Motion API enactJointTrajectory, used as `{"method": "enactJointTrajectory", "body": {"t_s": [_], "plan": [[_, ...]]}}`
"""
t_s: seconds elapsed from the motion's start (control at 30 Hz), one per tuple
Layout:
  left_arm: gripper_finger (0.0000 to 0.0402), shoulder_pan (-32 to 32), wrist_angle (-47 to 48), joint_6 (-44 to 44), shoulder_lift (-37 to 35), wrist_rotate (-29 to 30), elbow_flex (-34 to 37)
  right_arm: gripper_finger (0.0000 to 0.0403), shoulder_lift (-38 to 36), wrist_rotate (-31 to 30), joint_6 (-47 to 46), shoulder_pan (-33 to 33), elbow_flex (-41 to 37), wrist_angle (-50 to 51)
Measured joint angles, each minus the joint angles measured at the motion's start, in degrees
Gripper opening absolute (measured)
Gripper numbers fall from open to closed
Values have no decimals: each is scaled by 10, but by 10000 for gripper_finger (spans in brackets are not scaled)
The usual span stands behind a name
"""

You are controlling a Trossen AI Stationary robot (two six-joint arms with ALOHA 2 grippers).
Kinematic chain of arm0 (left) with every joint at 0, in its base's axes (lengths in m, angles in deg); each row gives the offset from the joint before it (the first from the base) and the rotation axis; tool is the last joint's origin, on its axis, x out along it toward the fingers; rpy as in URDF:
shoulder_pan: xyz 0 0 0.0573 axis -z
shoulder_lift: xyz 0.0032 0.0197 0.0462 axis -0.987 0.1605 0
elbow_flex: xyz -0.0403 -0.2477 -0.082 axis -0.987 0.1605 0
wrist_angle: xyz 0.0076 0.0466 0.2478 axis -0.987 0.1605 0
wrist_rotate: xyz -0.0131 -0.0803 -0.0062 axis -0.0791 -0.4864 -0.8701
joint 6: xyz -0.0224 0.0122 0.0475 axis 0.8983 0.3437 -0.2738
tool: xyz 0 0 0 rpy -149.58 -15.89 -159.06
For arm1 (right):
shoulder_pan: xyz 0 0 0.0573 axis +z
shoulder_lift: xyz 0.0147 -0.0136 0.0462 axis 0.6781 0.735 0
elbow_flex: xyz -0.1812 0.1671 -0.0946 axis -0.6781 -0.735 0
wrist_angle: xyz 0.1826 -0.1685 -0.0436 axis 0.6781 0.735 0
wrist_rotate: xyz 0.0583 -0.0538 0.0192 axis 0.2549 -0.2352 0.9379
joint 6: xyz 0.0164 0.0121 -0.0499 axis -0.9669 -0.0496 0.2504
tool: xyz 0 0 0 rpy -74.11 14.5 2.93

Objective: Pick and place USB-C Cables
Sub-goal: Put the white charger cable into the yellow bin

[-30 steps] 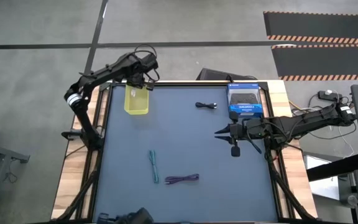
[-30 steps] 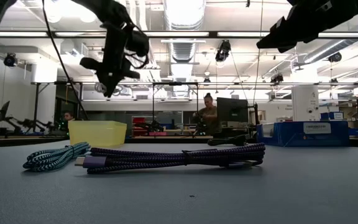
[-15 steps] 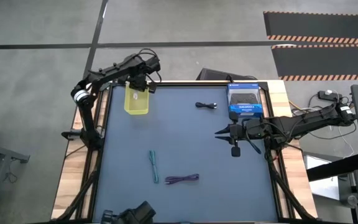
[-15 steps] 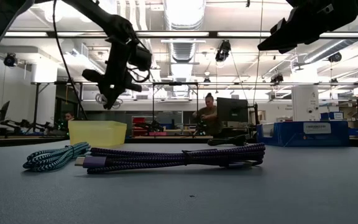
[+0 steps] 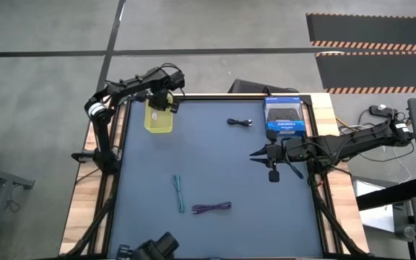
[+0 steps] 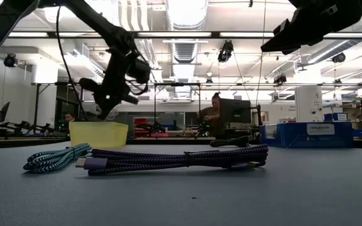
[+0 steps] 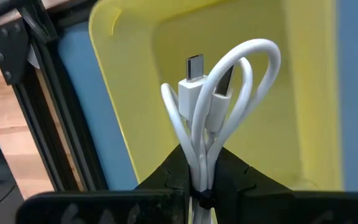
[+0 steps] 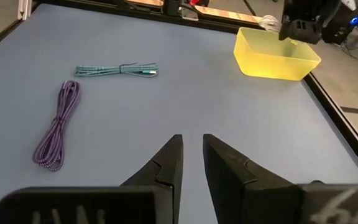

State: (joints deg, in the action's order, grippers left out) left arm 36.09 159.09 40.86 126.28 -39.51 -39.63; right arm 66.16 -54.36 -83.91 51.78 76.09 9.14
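Note:
My left gripper (image 5: 163,102) hangs over the far end of the yellow bin (image 5: 157,123), shut on the white USB-C cable (image 7: 219,93). The bin (image 7: 303,93) fills the left wrist view below the cable. The black cable (image 5: 240,122) lies on the mat near the far edge. The green cable (image 5: 179,193) and the purple cable (image 5: 211,208) lie flat nearer the near edge. My right gripper (image 5: 253,154) waits above the mat's right half, its fingers a narrow gap apart (image 8: 191,146), holding nothing. My left gripper (image 7: 199,163) pinches the bundled white cable between its two fingers at the gathered strands (image 7: 199,152). The looped end with both plugs (image 7: 194,68) sticks out past the fingertips. The fingers point down from above. The cable is lifted clear, over the inside of the bin.
A blue box (image 5: 285,119) sits at the mat's far right corner. Black frame rails (image 7: 36,112) run along the table's left edge beside the bin. Bare mat lies between the bin and the black cable. People work in the room behind (image 6: 213,116).
My left gripper has come down toward the yellow bin, shifting a little toward the near edge, and still holds the white cable. The other cables and the bin have stayed in place.

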Motion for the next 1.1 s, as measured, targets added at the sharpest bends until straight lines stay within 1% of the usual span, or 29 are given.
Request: {"method": "enactJointTrajectory", "body": {"t_s": [0.13, 0.4, 0.67, 0.97, 1.1], "plan": [[20, -1, -6, 0, -1, 0, 30, 52, 0, 0, 0, 0, 0, 0], [24, -4, -52, 0, -2, 0, 73, 52, 0, 0, 0, 0, 0, -1], [24, -6, -106, 1, -2, 0, 79, 52, 0, 0, 0, 0, -1, -1], [24, -6, -126, 1, -2, 0, 81, 52, 0, 0, 0, 0, -1, -1], [24, -6, -150, 11, -2, 1, 94, 52, 0, 0, 0, 0, -1, -1]]}}
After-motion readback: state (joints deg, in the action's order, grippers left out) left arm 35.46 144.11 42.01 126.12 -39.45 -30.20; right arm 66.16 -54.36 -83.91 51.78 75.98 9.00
